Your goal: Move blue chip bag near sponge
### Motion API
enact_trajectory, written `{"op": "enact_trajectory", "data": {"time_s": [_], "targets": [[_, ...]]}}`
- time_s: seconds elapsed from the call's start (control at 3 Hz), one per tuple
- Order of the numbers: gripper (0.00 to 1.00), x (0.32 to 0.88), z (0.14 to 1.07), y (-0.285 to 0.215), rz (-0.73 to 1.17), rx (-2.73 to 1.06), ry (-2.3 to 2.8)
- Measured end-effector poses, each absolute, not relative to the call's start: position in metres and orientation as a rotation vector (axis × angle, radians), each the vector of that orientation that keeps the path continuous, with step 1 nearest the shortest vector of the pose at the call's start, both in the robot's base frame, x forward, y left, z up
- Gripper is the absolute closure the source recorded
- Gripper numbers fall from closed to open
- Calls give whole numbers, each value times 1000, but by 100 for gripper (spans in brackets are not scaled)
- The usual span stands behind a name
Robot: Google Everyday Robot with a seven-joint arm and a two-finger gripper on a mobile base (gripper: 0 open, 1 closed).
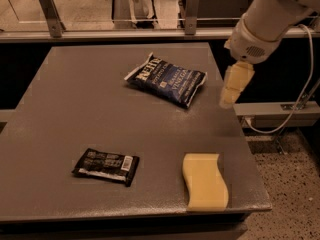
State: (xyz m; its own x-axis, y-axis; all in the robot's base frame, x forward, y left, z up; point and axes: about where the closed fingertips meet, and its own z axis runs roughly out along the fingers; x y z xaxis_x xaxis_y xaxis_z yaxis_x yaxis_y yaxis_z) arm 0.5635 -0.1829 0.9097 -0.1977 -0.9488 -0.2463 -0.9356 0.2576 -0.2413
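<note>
Three things lie on the table (65,99) I am working over: a black wrapper (106,166) at front left, the blue chip bag (167,80) toward the back middle, and the sponge (205,180) at the front right corner, well apart from the bag. The bag's long axis runs from back left to front right. Its right end points toward the gripper (234,86), which hangs just beside it at the table's right edge. I cannot tell whether the gripper is open or closed.
</note>
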Motion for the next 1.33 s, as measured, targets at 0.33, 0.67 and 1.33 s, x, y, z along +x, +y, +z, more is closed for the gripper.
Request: {"op": "enact_trajectory", "data": {"time_s": [0.33, 0.67, 1.33], "targets": [[0, 648, 854, -143, 85, -1680, 2185], [0, 648, 855, -142, 84, -1682, 2183], [0, 640, 847, -110, 152, -1746, 2131]]}}
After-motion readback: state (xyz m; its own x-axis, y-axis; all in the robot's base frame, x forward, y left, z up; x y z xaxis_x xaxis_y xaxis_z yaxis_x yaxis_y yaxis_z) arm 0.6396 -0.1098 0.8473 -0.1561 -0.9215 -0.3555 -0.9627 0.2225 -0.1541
